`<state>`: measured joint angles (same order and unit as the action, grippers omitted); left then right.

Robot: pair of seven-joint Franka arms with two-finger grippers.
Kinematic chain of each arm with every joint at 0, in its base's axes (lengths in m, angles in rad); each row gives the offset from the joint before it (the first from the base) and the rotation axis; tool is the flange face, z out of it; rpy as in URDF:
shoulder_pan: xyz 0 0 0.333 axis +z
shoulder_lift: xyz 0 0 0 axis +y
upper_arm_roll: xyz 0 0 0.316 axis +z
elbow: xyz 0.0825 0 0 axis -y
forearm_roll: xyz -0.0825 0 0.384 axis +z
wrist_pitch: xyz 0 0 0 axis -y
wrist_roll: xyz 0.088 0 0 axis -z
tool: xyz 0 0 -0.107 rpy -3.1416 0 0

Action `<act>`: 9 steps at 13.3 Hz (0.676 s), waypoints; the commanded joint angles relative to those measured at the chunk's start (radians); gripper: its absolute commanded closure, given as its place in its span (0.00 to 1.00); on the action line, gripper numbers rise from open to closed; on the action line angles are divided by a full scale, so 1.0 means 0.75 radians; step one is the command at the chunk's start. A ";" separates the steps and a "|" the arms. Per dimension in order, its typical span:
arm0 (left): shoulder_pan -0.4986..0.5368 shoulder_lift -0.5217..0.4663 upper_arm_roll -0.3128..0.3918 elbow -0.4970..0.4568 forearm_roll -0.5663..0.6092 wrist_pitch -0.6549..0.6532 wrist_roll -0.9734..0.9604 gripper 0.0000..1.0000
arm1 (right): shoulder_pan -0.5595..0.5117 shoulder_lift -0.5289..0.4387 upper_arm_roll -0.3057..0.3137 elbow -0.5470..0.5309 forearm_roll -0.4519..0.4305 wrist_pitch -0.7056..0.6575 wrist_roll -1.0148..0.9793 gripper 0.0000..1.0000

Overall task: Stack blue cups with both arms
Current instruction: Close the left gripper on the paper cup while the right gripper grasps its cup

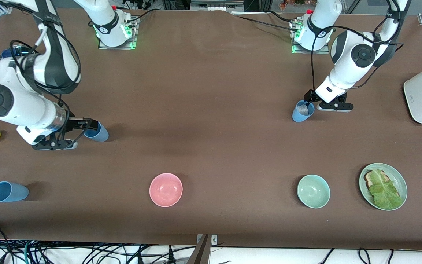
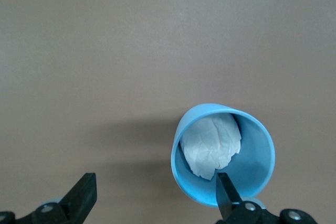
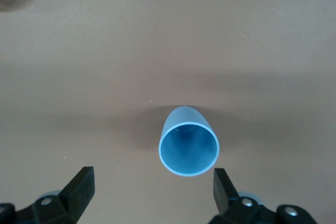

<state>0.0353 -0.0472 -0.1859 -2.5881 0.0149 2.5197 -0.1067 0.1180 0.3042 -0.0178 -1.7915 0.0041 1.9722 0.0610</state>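
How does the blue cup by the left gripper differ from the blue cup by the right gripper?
The cup by the left gripper has crumpled white paper inside; the cup by the right gripper is empty. One finger of the open left gripper reaches over its cup's rim; the open right gripper is still high above its cup. Both are alike, light blue and upright.

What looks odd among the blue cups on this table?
The blue cup under the left gripper has crumpled white paper stuffed inside, which could block stacking. The cup under the right gripper is empty. Both grippers are open.
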 commanded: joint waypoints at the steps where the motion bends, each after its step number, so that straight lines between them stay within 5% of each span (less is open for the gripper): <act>1: 0.025 0.012 -0.024 -0.024 -0.022 0.025 0.003 0.00 | 0.002 -0.037 -0.001 -0.214 -0.008 0.263 0.011 0.00; 4: 0.029 0.073 -0.024 -0.022 -0.065 0.095 -0.001 0.00 | 0.002 -0.027 -0.001 -0.364 -0.008 0.456 0.011 0.00; 9: 0.027 0.138 -0.024 -0.018 -0.118 0.154 -0.029 0.00 | 0.004 -0.011 0.022 -0.407 -0.008 0.473 0.052 0.00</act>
<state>0.0429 0.0394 -0.1873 -2.5955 -0.0512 2.5967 -0.1169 0.1196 0.3077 -0.0143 -2.0682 0.0041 2.3056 0.0772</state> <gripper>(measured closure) 0.000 0.000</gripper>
